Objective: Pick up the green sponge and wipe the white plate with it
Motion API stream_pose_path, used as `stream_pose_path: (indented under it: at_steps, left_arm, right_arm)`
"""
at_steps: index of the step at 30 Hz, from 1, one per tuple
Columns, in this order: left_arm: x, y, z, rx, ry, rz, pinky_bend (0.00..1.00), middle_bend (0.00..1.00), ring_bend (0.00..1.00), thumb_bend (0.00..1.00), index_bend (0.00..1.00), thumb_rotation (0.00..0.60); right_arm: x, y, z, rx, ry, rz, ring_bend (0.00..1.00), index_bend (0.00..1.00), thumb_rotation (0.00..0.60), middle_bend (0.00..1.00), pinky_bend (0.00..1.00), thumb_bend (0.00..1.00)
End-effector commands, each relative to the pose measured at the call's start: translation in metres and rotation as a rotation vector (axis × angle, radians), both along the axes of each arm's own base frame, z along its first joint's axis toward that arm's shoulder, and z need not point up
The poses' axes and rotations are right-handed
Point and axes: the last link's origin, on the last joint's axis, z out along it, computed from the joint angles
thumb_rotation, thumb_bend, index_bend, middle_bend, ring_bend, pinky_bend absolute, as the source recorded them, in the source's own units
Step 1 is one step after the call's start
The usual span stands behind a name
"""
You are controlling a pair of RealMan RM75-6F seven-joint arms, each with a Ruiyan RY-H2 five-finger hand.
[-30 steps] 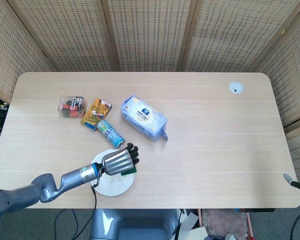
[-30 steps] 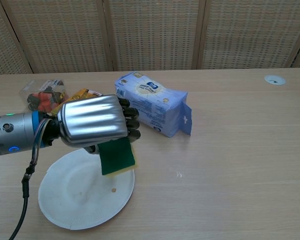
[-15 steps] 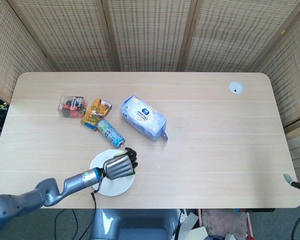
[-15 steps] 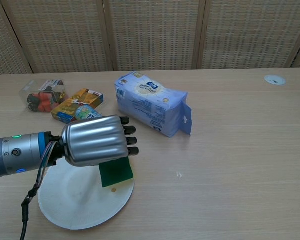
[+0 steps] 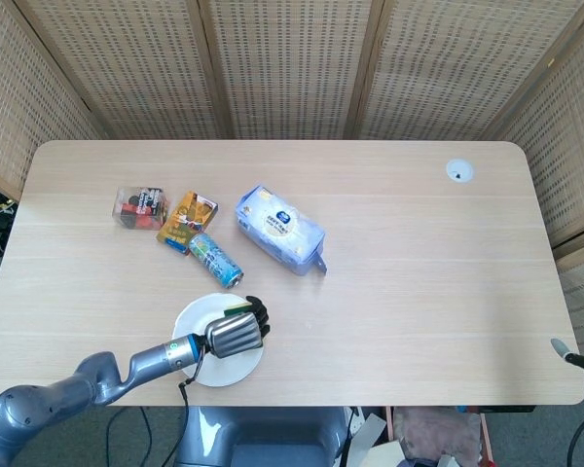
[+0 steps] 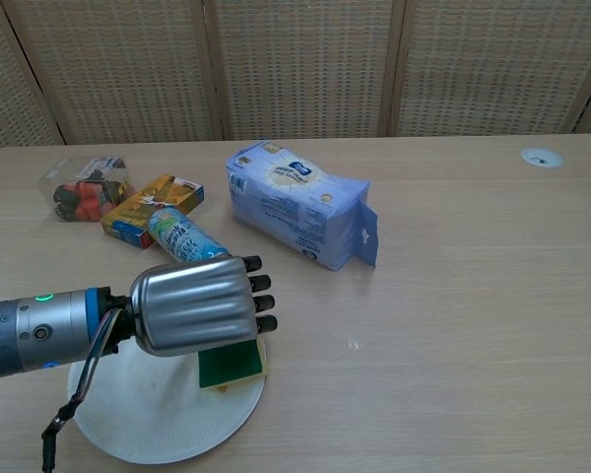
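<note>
Here, a pale wooden desk [image 5: 419,292] fills the frame before woven screens. A blue-and-white soft pack [image 6: 297,202] lies near the middle, the largest item on it. At the near edge the white plate [image 6: 128,424] lies flat, and the left robot hand [image 6: 195,304] sits over the plate's right side, knuckles up, fingers curled down around the green sponge [image 6: 229,363]. The sponge, green over a yellow layer, pokes out below the hand and rests on the plate near its right rim. A printed can [image 6: 182,236] lies on its side just behind the plate, next to an orange carton [image 6: 151,207] and a clear box of red items [image 6: 83,187]. A small white disc [image 5: 458,171] sits at the far corner. The right robot hand shows at the right edge.
</note>
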Motion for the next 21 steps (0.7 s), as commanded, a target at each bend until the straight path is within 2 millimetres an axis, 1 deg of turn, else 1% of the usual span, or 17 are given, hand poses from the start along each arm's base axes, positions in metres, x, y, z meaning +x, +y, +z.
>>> stream_pose_path:
  at_steps: [1, 5, 8, 11, 13, 21]
  left_arm:
    - [0.002, 0.001, 0.001, 0.003, -0.015, 0.004, 0.45, 0.64, 0.43, 0.16, 0.71, 0.6]
    - [0.008, 0.005, 0.009, 0.004, -0.079, 0.036, 0.45, 0.64, 0.43, 0.16, 0.71, 0.6]
    - [0.014, 0.007, 0.019, 0.003, -0.129, 0.043, 0.45, 0.64, 0.43, 0.16, 0.71, 0.6]
    - [0.015, 0.006, 0.023, -0.01, -0.135, 0.056, 0.45, 0.64, 0.43, 0.16, 0.71, 0.6]
    - [0.014, 0.004, 0.022, -0.013, -0.116, 0.05, 0.45, 0.64, 0.43, 0.16, 0.71, 0.6]
    - [0.006, -0.001, 0.006, -0.017, -0.051, 0.044, 0.45, 0.64, 0.43, 0.16, 0.71, 0.6]
  right_arm:
    - [0.0, 0.0, 0.0, -0.001, -0.001, 0.0, 0.0, 0.0, 0.6, 0.0, 0.0, 0.0]
    - [0.0, 0.001, 0.001, -0.003, -0.003, 0.002, 0.0, 0.0, 0.6, 0.0, 0.0, 0.0]
    - [0.0, 0.001, 0.001, -0.002, -0.005, 0.002, 0.0, 0.0, 0.6, 0.0, 0.0, 0.0]
    - [0.001, 0.001, 0.001, 0.0, -0.004, 0.005, 0.0, 0.0, 0.6, 0.0, 0.0, 0.0]
    - [0.001, 0.001, 0.0, 0.001, -0.004, 0.006, 0.0, 0.0, 0.6, 0.0, 0.0, 0.0]
    - [0.001, 0.001, 0.001, -0.001, -0.005, 0.006, 0.0, 0.0, 0.6, 0.0, 0.0, 0.0]
